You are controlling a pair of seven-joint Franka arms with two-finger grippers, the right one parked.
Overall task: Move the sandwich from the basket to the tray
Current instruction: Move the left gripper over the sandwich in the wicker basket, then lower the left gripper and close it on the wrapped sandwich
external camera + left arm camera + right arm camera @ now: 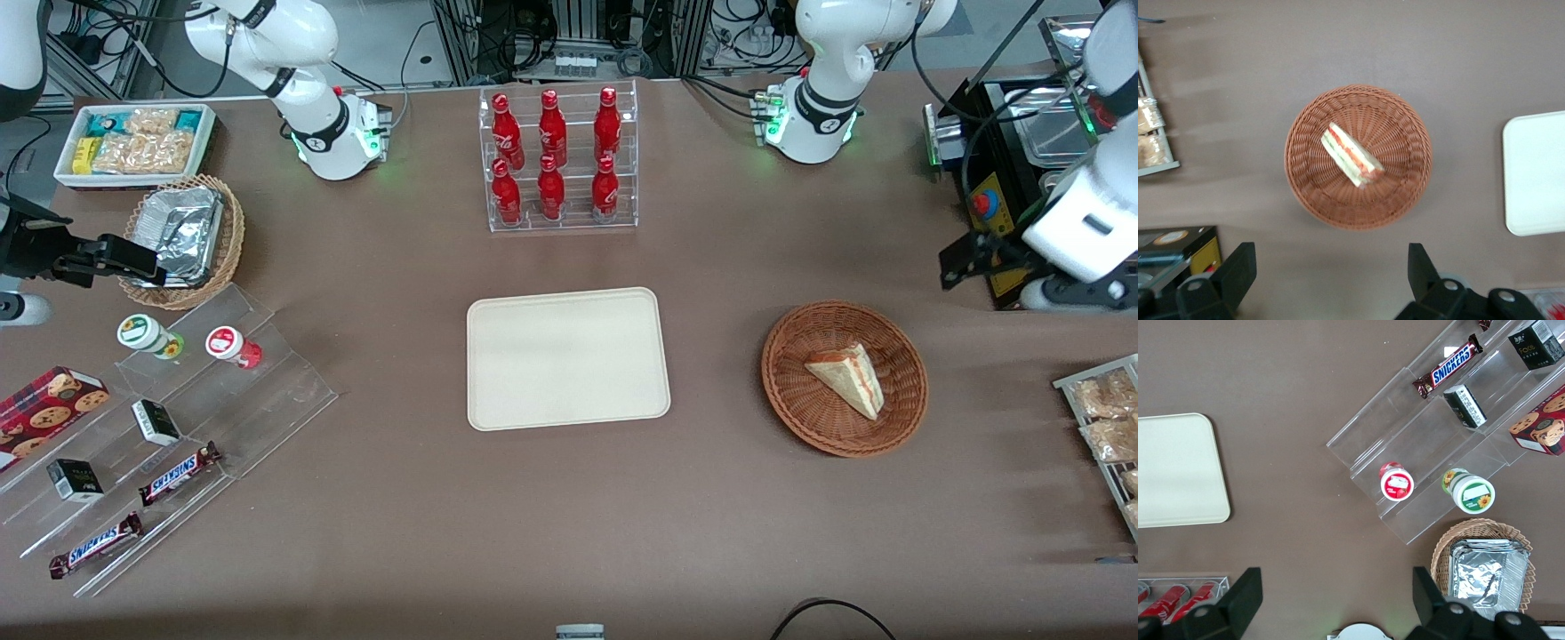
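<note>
Sandwich lies flat in the basket, filling edge exposed for grasping. Gripper hangs well above the basket, spread wide and empty. Tray beside the basket awaits it.

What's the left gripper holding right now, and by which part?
Nothing. The gripper is open and empty, up above the table near the basket; the sandwich lies untouched in the basket, and the tray is bare.

A wide brown table fills most of the front view, evenly lit from overhead. Along the upper edge, dark cables tangle around metal frames on pale floor.
</note>
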